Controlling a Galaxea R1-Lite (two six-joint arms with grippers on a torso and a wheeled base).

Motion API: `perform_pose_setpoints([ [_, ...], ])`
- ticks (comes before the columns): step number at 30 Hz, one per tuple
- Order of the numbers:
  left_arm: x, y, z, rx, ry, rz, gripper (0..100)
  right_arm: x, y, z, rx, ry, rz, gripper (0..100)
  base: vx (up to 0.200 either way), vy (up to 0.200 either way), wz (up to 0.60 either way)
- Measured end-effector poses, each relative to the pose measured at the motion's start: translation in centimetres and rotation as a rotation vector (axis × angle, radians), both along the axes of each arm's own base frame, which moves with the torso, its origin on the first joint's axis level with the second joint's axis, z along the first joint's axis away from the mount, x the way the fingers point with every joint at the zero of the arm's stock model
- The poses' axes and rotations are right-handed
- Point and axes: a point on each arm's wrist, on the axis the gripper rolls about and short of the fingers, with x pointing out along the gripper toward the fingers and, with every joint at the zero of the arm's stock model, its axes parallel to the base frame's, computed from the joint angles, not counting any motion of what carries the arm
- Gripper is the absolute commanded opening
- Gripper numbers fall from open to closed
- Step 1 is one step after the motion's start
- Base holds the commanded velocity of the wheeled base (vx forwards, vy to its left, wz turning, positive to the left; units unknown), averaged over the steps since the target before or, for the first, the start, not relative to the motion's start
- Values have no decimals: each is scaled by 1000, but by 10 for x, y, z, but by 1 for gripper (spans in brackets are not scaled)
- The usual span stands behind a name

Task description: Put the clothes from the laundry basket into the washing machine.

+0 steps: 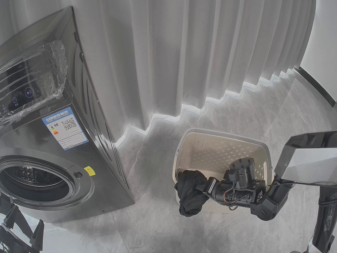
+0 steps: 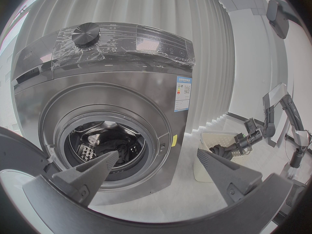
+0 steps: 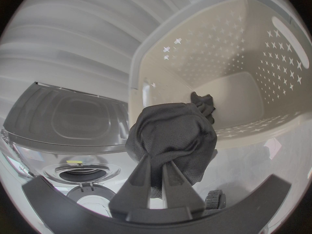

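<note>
While right gripper [image 3: 156, 161] clamps dark mesh garment [image 1: 189, 194], lower centre, it looks limp, light: bunched fold holds best. Left gripper [image 2: 157, 152] spread.

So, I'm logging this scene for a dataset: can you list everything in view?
washer: 1, grey, on the left, door open
clothes: count unclear, dark, inside the washer
garment: 1, dark, at the basket's washer-side rim, held
basket: 1, cream, on the floor right of the washer
label: 1, blue and white, on the washer's front
curtain: white, behind
floor: grey tile
left gripper: open, before the washer's opening
right gripper: shut on the garment
</note>
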Motion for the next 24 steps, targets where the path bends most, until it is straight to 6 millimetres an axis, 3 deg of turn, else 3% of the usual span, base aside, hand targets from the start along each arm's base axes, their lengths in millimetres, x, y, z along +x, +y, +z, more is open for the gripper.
perform_pose_setpoints([
  [8,0,0,0,-1,0,0,100,-25,-9,65,70,-155,34,0,0,0,0],
  [14,0,0,0,-3,0,0,100,-63,-21,118,67,-366,138,0,0,0,0],
  [20,0,0,0,-15,1,0,100,-97,-30,153,-9,-663,300,0,0,0,0],
  [24,0,0,0,-18,1,2,100,-111,-38,165,-55,-830,384,0,0,0,0],
])
